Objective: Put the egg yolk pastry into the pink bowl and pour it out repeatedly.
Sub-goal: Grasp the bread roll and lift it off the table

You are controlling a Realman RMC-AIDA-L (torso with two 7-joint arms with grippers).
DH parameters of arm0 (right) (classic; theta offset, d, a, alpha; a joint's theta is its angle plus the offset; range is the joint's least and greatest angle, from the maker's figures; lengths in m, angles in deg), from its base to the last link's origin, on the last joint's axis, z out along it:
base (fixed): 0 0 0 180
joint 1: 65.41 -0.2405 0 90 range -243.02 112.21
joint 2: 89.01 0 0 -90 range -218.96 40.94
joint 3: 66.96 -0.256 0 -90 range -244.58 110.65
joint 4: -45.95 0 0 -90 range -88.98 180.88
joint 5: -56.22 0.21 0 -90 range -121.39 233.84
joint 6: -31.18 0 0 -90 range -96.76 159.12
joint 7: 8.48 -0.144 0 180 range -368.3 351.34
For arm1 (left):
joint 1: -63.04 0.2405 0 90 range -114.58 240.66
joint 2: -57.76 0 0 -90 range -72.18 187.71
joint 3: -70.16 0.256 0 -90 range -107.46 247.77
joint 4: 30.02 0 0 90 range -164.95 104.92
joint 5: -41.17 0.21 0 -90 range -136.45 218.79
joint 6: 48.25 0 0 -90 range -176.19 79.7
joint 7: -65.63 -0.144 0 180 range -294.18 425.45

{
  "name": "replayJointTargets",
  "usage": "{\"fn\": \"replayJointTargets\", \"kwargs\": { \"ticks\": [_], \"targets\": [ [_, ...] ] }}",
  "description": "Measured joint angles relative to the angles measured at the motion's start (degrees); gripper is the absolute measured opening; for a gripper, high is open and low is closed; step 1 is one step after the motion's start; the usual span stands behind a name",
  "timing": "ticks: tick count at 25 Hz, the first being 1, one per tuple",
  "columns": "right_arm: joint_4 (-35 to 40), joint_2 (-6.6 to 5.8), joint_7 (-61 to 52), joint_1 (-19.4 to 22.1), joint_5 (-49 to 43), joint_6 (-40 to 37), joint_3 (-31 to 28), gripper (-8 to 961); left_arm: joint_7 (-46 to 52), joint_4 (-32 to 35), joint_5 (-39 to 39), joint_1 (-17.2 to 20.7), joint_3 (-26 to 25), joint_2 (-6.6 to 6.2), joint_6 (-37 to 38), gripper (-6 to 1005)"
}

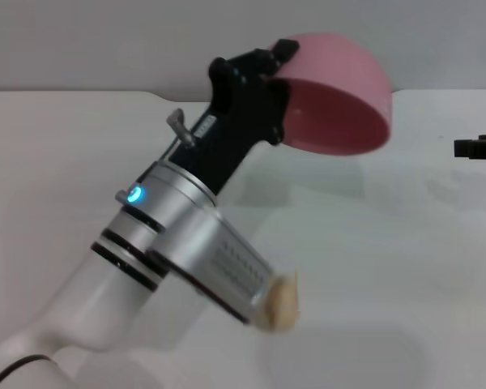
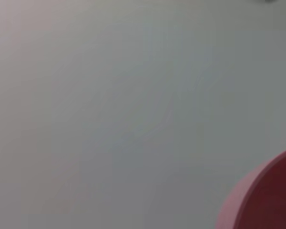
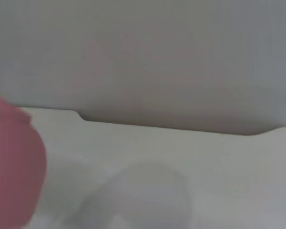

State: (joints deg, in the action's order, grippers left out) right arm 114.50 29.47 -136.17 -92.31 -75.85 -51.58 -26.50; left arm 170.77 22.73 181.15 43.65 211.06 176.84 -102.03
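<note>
Head view first: the left gripper, black, on a silver and white arm, is clamped on the rim of the round, glossy pink plastic bowl. It holds the bowl up in the air, tipped so that its mouth faces down and toward the camera. The small, pale beige-yellow egg yolk pastry lies on the white table, partly hidden behind the arm's silver link, well below the bowl. Bare tabletop spreads to the right of the pastry. At the right edge sits the right gripper, only a dark sliver, so I cannot tell how its fingers stand. A white label on the left gripper's black body is unreadable.

Left wrist view: the bowl's rim fills one corner.

Right wrist view: the table's far edge meets a grey wall, the bowl at one side.
</note>
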Motion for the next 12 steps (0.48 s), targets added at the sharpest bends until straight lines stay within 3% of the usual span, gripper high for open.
{"fn": "replayJointTargets", "kwargs": {
  "ticks": [3, 4, 5, 7, 10, 12],
  "targets": [
    [-0.1, 0.0, 0.1, -0.2, 0.1, -0.2, 1.1, 557, 1.4, 1.6, -5.3, -0.2, -1.3, -0.09, 1.7, -1],
    [-0.1, -0.01, 0.4, -0.2, 0.1, -0.2, 2.0, 558, 2.6, 6.1, -12.6, -0.1, -5.6, -0.47, 6.8, -1],
    [-0.1, 0.0, 0.6, -0.3, 0.2, -0.3, 3.1, 559, 2.7, 7.1, -14.2, 0.1, -6.7, -0.56, 8.5, -1],
    [-0.2, 0.1, 1.1, -0.6, 0.4, -0.2, 5.6, 561, 2.8, 12.4, -20.1, 0.8, -15.0, -0.69, 18.3, -2],
    [-0.8, 0.21, 1.4, -1.6, 0.5, -0.1, 9.8, 564, 4.6, 15.6, -26.5, -0.6, -35.2, -0.73, 45.6, -2],
    [-1.5, 0.2, 1.4, -2.5, 0.6, 0.0, 12.0, 566, 8.4, 13.5, -26.7, -4.3, -47.2, -1.02, 63.1, -2]
  ]
}}
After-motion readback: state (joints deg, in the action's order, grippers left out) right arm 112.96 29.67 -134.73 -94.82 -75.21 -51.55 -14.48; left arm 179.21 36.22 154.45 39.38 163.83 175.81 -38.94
